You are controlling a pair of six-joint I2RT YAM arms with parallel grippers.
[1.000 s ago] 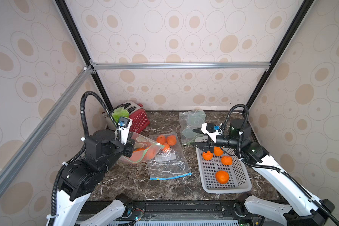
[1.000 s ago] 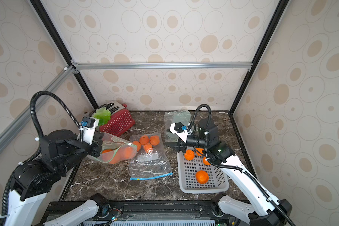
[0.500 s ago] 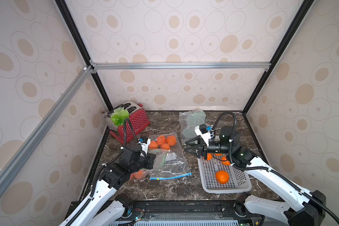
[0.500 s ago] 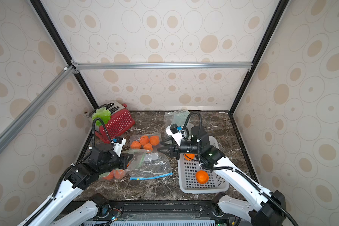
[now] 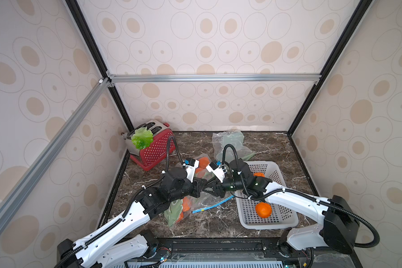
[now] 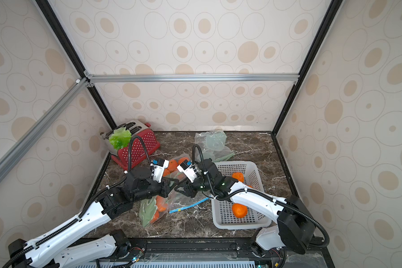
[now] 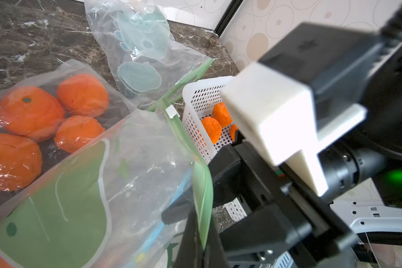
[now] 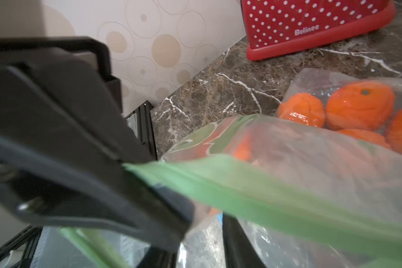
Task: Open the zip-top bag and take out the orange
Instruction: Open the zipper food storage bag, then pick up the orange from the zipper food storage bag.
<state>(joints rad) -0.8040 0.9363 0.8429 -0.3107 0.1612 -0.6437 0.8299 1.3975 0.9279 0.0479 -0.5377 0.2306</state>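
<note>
Near the middle of the dark marble surface (image 5: 207, 229), toward 7 o'clock, the clear zip-top bag with a green leaf print (image 5: 175, 210) hangs tilted, its lower end low by the surface and its green zip strip (image 7: 201, 185) lifted toward the centre. Several oranges (image 5: 186, 204) show through its plastic. The left tool (image 5: 200, 185) is clamped shut on that strip, which in the left wrist view runs down between its black fingers. The right tool (image 5: 207, 185) faces it nose to nose from 3 o'clock, jaws standing apart with the strip passing between them; whether they touch it I cannot tell. Under both tools lies a second clear bag with a blue zip strip (image 5: 212, 204), its own fruit (image 5: 203, 162) bunched at 12 o'clock of the tools. A white perforated plastic basket (image 5: 268, 226) fills the 4 o'clock side and holds a loose orange (image 5: 263, 210), with others partly hidden by the right arm. A crumpled clear bag with pale teal print (image 5: 230, 141) sits at 1 o'clock. A red white-dotted toaster (image 5: 154, 152) stands at 10 o'clock, with a green lettuce leaf (image 5: 141, 139) on top.
</note>
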